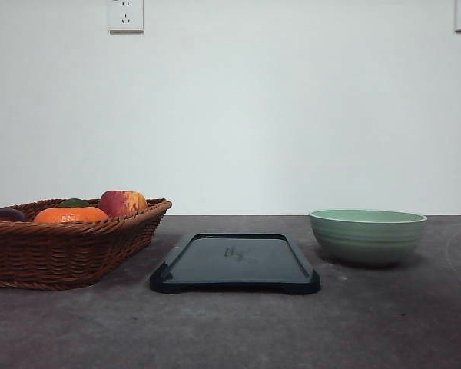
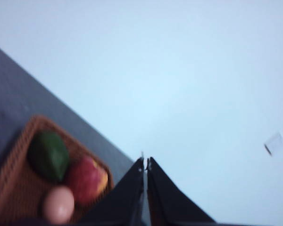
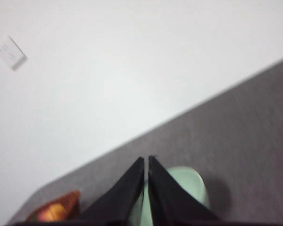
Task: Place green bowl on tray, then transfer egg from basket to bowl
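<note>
Bowl (image 1: 367,235) not yet on tray (image 1: 234,265); step 1 pending. Both grippers, left (image 2: 145,162) & right (image 3: 146,160), closed, empty; right must open, grab rim.

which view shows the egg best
The left wrist view: the egg lies plainly visible in the basket, beside the red apple. In the front view the basket's wall hides it.

The front camera sits low, facing the wall across the table (image 1: 230,330). Both wrist cameras tilt toward that wall; left shares the basket (image 1: 69,246), right the green bowl (image 1: 367,237).
</note>
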Tool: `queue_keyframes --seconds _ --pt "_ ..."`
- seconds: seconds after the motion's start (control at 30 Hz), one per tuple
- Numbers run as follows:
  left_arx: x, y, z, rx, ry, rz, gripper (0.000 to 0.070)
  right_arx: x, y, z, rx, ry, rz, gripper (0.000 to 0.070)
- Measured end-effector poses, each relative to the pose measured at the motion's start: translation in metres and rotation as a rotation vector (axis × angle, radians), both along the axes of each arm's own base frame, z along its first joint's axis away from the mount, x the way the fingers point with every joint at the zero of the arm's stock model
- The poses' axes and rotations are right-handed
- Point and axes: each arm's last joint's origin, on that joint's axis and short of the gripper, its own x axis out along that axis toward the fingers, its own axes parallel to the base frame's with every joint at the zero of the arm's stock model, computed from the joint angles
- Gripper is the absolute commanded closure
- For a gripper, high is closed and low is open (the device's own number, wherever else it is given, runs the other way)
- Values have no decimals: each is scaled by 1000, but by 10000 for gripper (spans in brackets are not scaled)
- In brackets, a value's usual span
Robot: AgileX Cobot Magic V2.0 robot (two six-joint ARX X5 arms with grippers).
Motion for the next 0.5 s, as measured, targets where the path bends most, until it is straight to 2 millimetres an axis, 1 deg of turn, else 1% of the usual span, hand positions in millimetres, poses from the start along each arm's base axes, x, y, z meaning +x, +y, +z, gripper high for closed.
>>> queue_keyframes --seconds 0.13,0.23,0.4,0.5 --pt "-7 2 27 35 -6 74 697 -7 0 34 -46 -66 -10 694" --pt "-12 3 52 103 34 98 697 -8 0 58 -95 -39 -17 694" --pt "-12 3 94 254 128 113 697 -1 1 97 -210 10 20 694" --pt "-7 3 120 338 181 113 697 8 2 120 -277 30 28 694"
